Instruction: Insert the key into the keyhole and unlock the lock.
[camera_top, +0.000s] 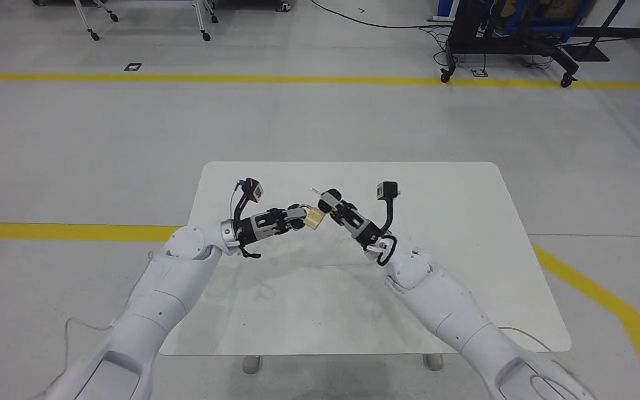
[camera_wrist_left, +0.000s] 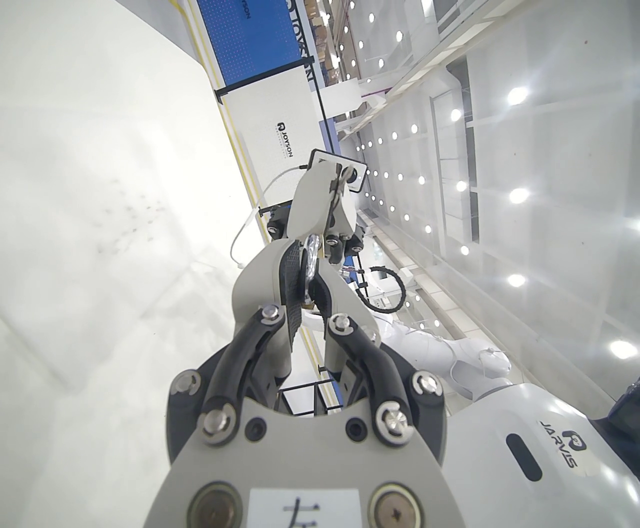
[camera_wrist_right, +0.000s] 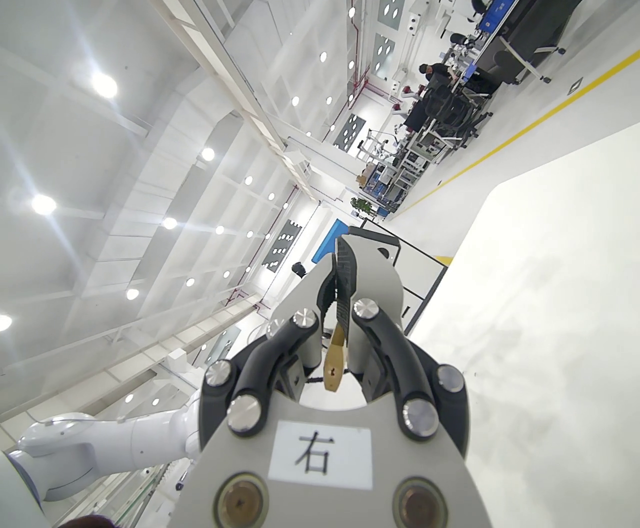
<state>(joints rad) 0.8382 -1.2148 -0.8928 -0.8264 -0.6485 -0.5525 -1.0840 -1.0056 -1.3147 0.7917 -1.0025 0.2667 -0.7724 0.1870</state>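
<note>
Both arms meet above the middle of the white table (camera_top: 450, 210). My left gripper (camera_wrist_left: 306, 250) is shut on a brass padlock (camera_wrist_left: 310, 262), held edge-on between its black pads. My right gripper (camera_wrist_right: 344, 260) is shut on a thin key. From above, the padlock (camera_top: 314, 218) sits between the left gripper (camera_top: 298, 216) and the right gripper (camera_top: 330, 202), which are almost touching. In the left wrist view the right gripper (camera_wrist_left: 325, 200) stands just beyond the padlock.
The table's rounded edges (camera_top: 205, 175) lie well away from both grippers. Yellow floor lines (camera_top: 300, 77) run behind and beside the table. Wheeled racks (camera_top: 510, 45) stand far back on the floor.
</note>
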